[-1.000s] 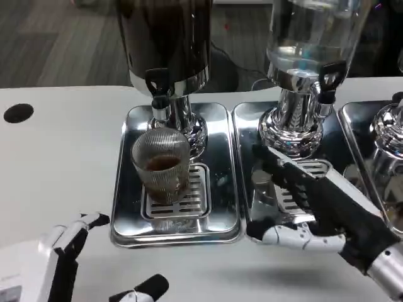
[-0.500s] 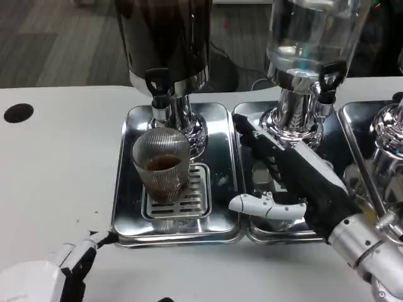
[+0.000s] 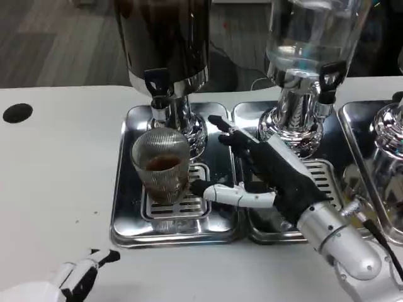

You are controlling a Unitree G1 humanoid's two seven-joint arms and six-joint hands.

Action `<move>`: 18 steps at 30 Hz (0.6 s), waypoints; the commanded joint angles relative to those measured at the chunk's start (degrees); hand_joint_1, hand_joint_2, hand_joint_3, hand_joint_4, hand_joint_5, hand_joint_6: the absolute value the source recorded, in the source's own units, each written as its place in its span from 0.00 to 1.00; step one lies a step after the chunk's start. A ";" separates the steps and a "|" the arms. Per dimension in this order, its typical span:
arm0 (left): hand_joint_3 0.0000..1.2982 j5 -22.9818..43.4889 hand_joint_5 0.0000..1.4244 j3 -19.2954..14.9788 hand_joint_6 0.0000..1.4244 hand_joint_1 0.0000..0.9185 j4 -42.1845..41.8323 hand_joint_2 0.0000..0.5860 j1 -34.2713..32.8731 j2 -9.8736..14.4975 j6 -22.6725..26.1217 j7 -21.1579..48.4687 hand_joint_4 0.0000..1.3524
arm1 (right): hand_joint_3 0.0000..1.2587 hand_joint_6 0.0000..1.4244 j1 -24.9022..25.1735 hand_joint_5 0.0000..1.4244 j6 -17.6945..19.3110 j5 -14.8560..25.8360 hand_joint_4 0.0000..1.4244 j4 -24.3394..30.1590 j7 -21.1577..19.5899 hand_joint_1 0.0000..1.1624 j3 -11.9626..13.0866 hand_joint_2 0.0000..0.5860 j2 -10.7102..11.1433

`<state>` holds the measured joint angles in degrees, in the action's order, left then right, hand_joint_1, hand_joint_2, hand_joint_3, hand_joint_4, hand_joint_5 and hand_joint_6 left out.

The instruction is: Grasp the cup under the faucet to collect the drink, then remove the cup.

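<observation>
Right hand [image 3: 267, 179] is spread and gripping nothing, coming in at the cup's 3 o'clock; thumb tip sits just beside the glass wall, can't tell if it's touching yet. Left hand [image 3: 75, 280] is held low at 7 o'clock above the tabletop [image 3: 56, 182], only its fingertips are in shot, so I can't tell its state.

Ribbed glass cup [image 3: 161, 165] stands upright on the slotted drip grate [image 3: 179, 201] of the left steel tray [image 3: 126, 214], directly under the black faucet [image 3: 156, 85] of the dark drink dispenser [image 3: 165, 38]. Brown drink fills roughly the lower half.

Handling call: glass is rigid and breakable, moderately heavy with liquid in it. The ribs should help friction, but it's probably slick if wet. I'd wrap mid-wall, thumb opposing fingers, below the rim and about at the liquid line. Keep it vertical on the pull toward 6 o'clock; the grate could catch the base and slosh the drink.
</observation>
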<state>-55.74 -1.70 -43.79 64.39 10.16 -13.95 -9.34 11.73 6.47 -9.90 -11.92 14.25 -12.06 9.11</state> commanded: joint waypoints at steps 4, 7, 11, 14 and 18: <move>0.24 0.91 0.23 -1.55 0.41 0.00 1.24 0.10 3.17 -0.13 -2.19 -2.45 0.16 | 0.06 0.03 3.32 0.04 1.42 -0.35 0.02 -2.83 -1.12 0.59 -0.95 0.15 -2.28; 0.24 1.56 0.23 -2.26 0.41 0.00 1.71 0.10 3.76 -0.22 -2.82 -2.94 0.17 | 0.06 0.04 4.14 0.05 1.63 -0.28 0.02 -3.74 -1.22 0.59 -1.19 0.15 -2.93; 0.24 1.97 0.23 -2.79 0.41 0.00 2.09 0.10 4.17 -0.26 -3.29 -3.04 0.17 | 0.07 0.04 5.52 0.06 2.48 0.67 0.02 -5.41 -1.42 0.59 -1.07 0.15 -4.31; 0.24 2.27 0.23 -3.07 0.41 0.00 2.41 0.10 4.42 -0.25 -3.55 -2.99 0.17 | 0.07 0.04 6.45 0.06 2.71 1.17 0.03 -6.50 -1.44 0.59 -0.75 0.15 -5.35; 0.24 3.08 0.23 -3.86 0.41 0.00 2.70 0.10 4.63 -0.16 -4.05 -2.70 0.17 | 0.07 0.04 7.18 0.06 2.98 1.50 0.03 -7.67 -1.48 0.59 -0.51 0.15 -6.20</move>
<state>-54.08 -4.73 -41.72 68.12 10.00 -17.30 -11.77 17.55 8.16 -9.13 -18.38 13.18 -12.92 3.63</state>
